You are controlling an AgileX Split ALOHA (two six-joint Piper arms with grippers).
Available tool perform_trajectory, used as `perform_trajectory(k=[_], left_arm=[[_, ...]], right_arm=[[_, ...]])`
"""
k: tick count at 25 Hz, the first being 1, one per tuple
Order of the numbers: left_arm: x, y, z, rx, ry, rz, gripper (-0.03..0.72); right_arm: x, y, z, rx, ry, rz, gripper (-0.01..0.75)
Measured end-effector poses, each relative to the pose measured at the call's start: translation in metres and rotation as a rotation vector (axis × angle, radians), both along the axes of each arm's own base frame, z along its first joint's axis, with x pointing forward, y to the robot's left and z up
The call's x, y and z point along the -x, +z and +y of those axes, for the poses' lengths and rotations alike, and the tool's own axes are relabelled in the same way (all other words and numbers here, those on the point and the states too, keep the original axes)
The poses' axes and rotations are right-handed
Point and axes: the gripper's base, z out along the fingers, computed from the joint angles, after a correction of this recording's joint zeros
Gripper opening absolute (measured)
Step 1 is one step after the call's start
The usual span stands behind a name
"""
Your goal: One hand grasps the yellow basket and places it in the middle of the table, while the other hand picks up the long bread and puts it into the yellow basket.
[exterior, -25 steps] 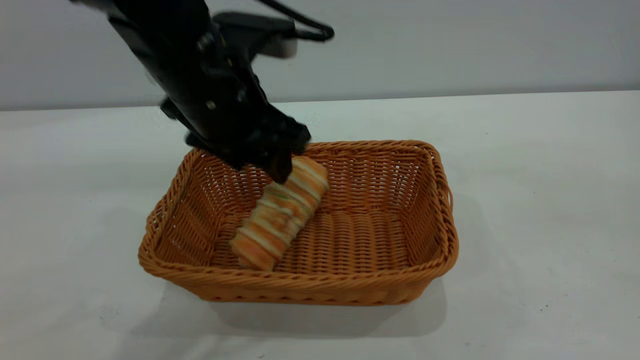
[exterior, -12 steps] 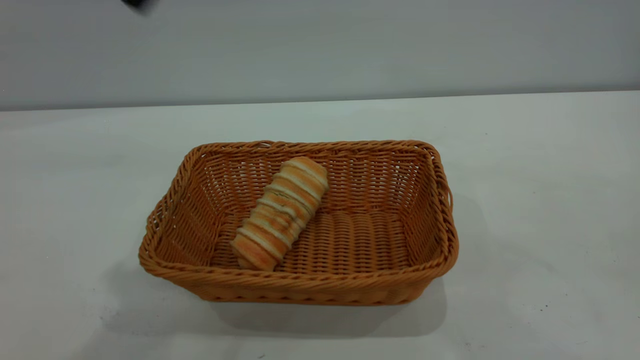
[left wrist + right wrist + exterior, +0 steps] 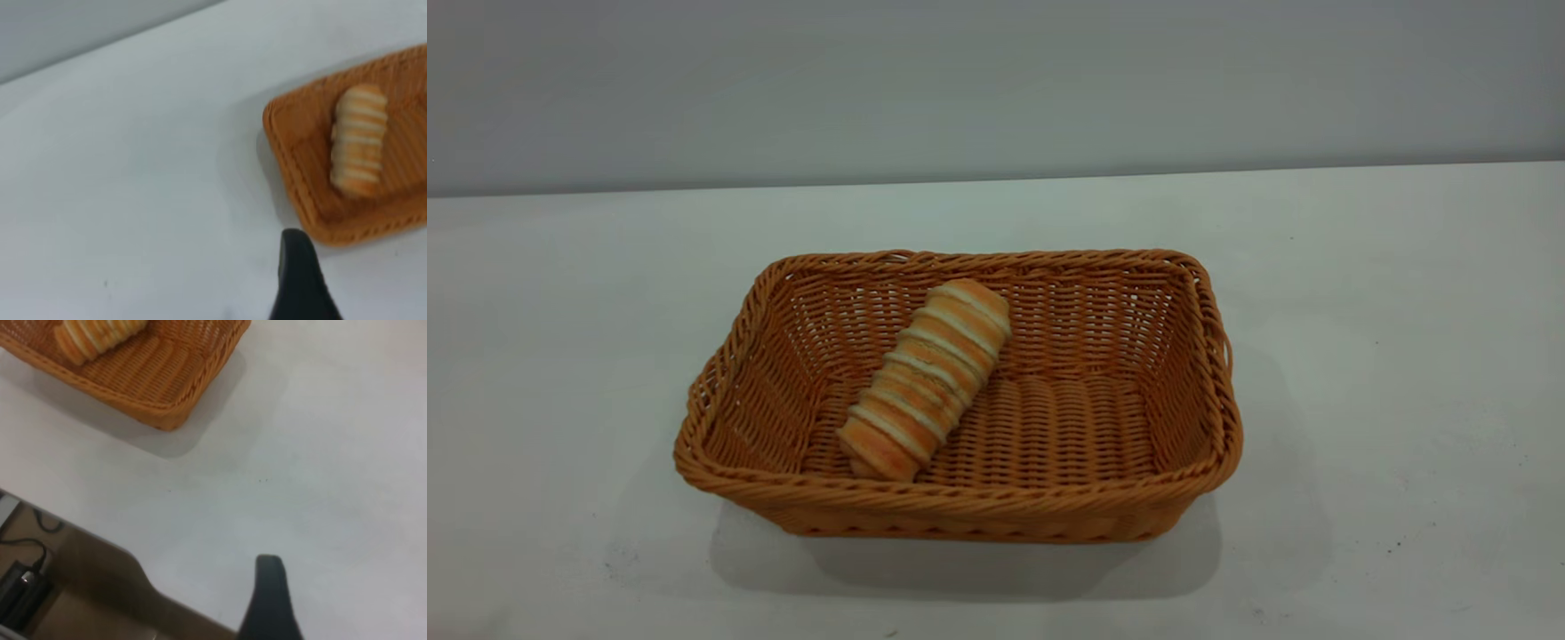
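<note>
The yellow basket [image 3: 1209, 391] stands in the middle of the table [image 3: 1405, 356]. The long bread [image 3: 925, 378] lies inside it, aslant on the woven floor, its far end leaning against the back wall. Neither arm shows in the exterior view. In the left wrist view a black part of my left gripper [image 3: 300, 283] hangs over bare table, well away from the basket [image 3: 293, 180] and the bread [image 3: 359, 148]. In the right wrist view a black part of my right gripper [image 3: 270, 600] hangs over the table near its edge, far from the basket [image 3: 167, 380]. Neither holds anything that I can see.
In the right wrist view the table's edge [image 3: 133, 560] runs close to my right gripper, with a brown floor and black cables [image 3: 27, 580] below it. A grey wall [image 3: 996, 89] stands behind the table.
My left arm, which was over the bread's far end a second ago, has lifted away up and to the left, out of the exterior view. The bread and basket have stayed still.
</note>
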Motion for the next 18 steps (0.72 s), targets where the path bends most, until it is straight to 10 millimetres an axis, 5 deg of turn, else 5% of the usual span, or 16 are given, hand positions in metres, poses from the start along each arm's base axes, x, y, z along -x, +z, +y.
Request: perform_trajectory(k=[9,18], left_arm=[[0.056,-0.056,0.034,0.010,0.031,0.031,0.529],[0.094,-0.106,0.057,0.004,0.066,0.078,0.529]], right_arm=[[-0.006,-0.029,0.002,0.015,-0.010,0.049,0.589],[-0.006,-0.029,0.002,0.015,-0.010,0.049,0.589]])
